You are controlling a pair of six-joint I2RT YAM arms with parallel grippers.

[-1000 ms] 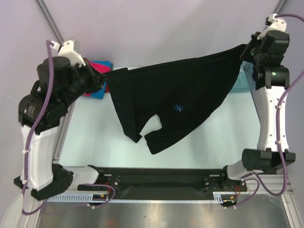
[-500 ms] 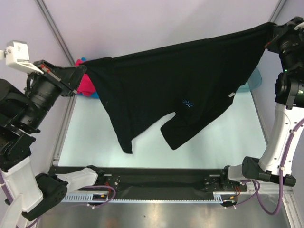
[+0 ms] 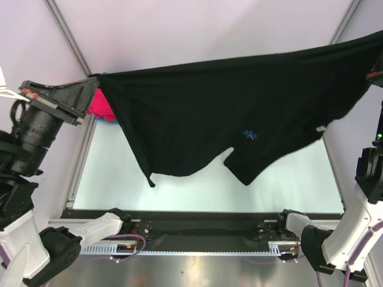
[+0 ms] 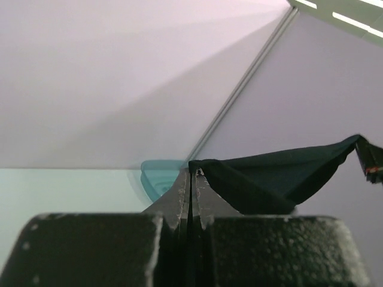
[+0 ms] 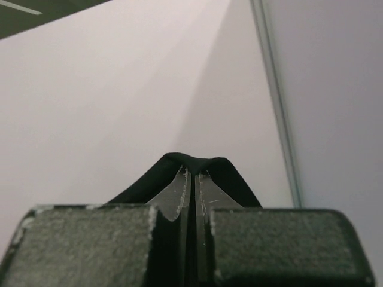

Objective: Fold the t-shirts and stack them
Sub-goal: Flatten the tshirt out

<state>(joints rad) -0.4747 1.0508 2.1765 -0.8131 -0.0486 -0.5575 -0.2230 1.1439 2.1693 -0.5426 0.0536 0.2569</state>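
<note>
The large black t-shirt [image 3: 239,113] with a small blue-white starburst print [image 3: 249,134] hangs stretched wide in the air between my two grippers, high above the table. My left gripper [image 3: 96,82] is shut on its left corner; in the left wrist view the fingertips [image 4: 191,174] pinch the black cloth [image 4: 269,179]. My right gripper is out of the top view at the right edge; in the right wrist view it [image 5: 194,172] is shut on a fold of black cloth [image 5: 191,160]. A folded magenta-pink shirt [image 3: 100,105] lies at the table's back left, with a bit of blue beside it.
The pale table surface [image 3: 191,188] lies below the hanging shirt. A translucent teal basin [image 4: 157,177] shows in the left wrist view, hidden behind the shirt in the top view. Metal frame posts [image 3: 66,33] stand at the back corners.
Both arms have risen and spread apart, lifting the already taut black shirt higher. The right gripper has left the top view.
</note>
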